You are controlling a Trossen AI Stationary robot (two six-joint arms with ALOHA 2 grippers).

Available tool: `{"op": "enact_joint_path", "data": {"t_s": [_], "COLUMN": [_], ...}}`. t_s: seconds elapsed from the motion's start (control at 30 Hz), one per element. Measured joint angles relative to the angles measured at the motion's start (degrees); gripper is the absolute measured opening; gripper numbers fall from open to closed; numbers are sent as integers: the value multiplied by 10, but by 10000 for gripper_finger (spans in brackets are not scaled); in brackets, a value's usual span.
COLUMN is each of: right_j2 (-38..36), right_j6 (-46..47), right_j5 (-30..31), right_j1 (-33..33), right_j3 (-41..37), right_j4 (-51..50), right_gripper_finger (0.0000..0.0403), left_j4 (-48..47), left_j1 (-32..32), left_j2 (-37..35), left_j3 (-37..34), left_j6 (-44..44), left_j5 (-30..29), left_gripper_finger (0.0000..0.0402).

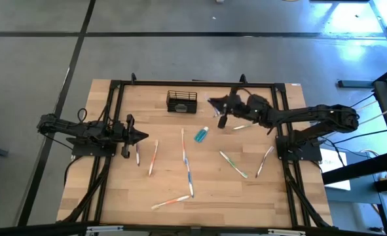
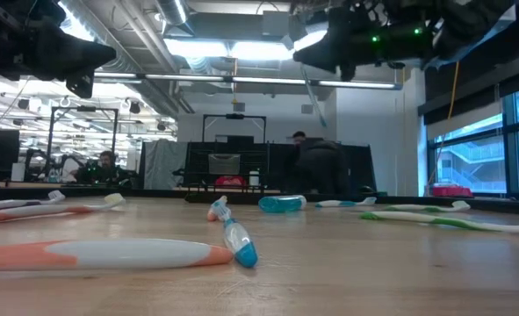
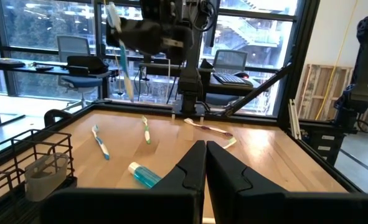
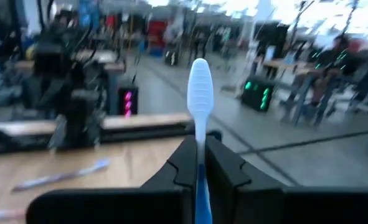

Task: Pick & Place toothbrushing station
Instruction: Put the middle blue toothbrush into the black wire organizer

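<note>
- the wooden table was seen from above, with both dark arms reaching in over it from its two sides.
- the black wire-mesh toothbrushing station was found upright near the table's far edge, well apart from the left gripper and nearer the right one; a pale cup-like insert could be made out inside it in the left wrist view.
- the left gripper was held over the table's left part, its fingers pressed together on nothing.
- the right gripper was raised above the far middle of the table, its fingers clamped on a white-and-blue toothbrush, the handle standing up between them.
- several toothbrushes were left scattered flat on the wood, among them a blue-and-white toothbrush and a green toothbrush.
- a small teal tube was seen lying between the station and those brushes.
</note>
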Motion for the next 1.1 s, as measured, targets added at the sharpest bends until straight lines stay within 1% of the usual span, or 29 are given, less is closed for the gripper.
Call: {"op": "enact_joint_path", "data": {"t_s": [0.2,0.33,0.47,0.63,0.7,0.9,1.03,1.1], "right_j2": [0,15,72,159,184,246,288,304], "right_j6": [7,7,1,-4,1,18,42,51], "right_j5": [0,-15,-14,-13,-13,-16,-55,-59], "right_j1": [-24,-27,-27,-35,-39,-51,-64,-68], "right_j3": [-3,-3,-3,-3,-3,37,85,102], "right_j4": [84,146,236,394,434,450,450,444], "right_gripper_finger": [21,21,21,21,21,21,21,21], "left_j4": [0,0,0,0,0,0,0,0], "left_j1": [0,0,0,0,0,0,0,0], "left_j2": [0,0,0,0,0,0,0,0], "left_j3": [0,0,0,0,0,0,0,0], "left_j6": [0,0,0,0,0,6,6,5], "left_j5": [0,0,0,0,0,0,0,0], "left_gripper_finger": [6,6,6,6,6,6,6,6]}}
